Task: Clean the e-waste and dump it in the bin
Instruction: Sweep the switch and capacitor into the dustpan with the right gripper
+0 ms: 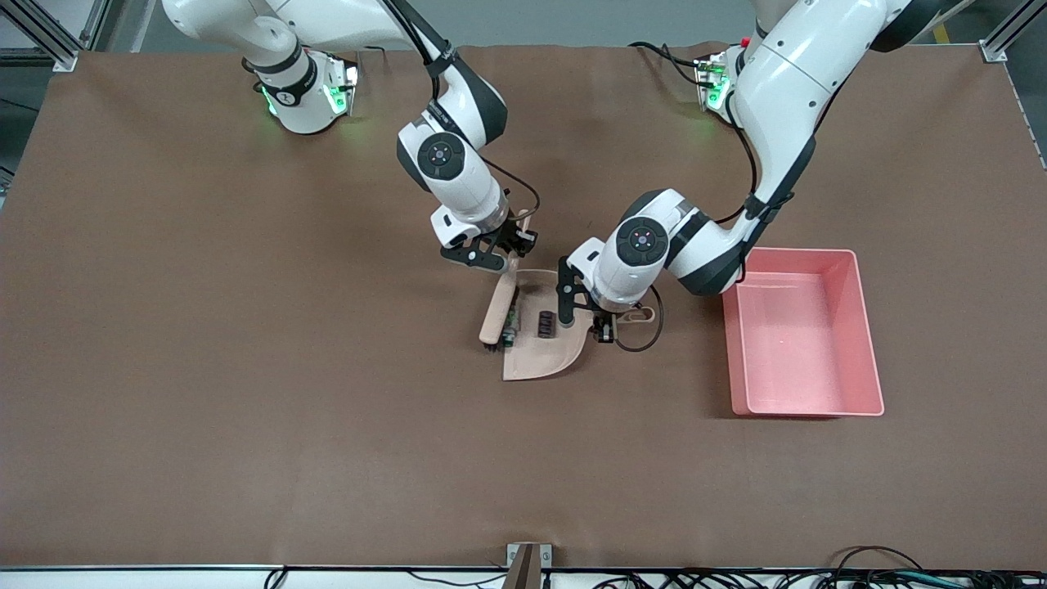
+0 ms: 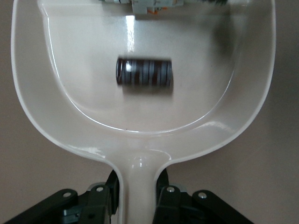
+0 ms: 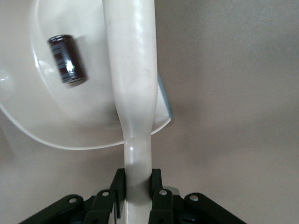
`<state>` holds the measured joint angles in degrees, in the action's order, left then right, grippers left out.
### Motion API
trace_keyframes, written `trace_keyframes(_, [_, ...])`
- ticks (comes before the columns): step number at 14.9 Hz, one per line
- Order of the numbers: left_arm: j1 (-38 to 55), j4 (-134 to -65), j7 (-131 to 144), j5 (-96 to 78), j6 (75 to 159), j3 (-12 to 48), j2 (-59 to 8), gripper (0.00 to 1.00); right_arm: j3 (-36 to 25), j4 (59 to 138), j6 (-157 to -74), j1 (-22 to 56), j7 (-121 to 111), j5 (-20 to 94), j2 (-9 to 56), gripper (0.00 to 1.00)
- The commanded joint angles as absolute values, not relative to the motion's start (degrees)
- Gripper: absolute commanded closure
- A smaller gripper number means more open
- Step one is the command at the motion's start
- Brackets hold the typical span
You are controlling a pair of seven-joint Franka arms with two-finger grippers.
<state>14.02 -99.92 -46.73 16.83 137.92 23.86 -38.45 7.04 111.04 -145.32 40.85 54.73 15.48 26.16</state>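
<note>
Landmark: dustpan. Dark ribbed block lies inside it, long axis across the pan. Whitish scrap sits at its open lip, against the brush. I read the left gripper pinching the dustpan's handle, right gripper pinching the brush handle. Pink bin lies toward the left arm's end, well apart.

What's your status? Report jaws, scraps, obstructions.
Left gripper shut on dustpan handle. Right gripper shut on brush handle. Dark scrap in pan, whitish scrap at its edge. Bin path unobstructed.
</note>
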Motion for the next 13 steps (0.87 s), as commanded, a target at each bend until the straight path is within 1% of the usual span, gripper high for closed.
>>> trace_keyframes(1, [15.91,-97.21,-45.18,17.49,138.69,23.73,-42.63,0.82,6.59,104.87,-139.07,42.1,58.61,16.44,26.89,1.0])
trace_keyframes(5, [16.35,-97.21,-44.21,17.58,138.69,23.64,-42.98,0.82,6.59,102.05,-138.52,42.89,62.48,17.57,26.89,1.0])
trace_keyframes(7, [16.35,-97.21,-44.12,17.58,138.78,23.64,-43.07,0.82,6.59,101.95,-137.56,42.28,62.76,18.46,26.81,1.0])
trace_keyframes(10, [16.35,-97.03,-44.03,17.75,138.78,23.64,-42.98,0.82,6.07,102.04,-129.92,40.0,60.83,18.19,26.02,1.0])
trace_keyframes(13, [15.82,-97.03,-44.12,18.72,139.39,23.64,-42.89,0.83,5.89,102.92,-126.4,36.31,58.19,17.58,24.09,1.0])
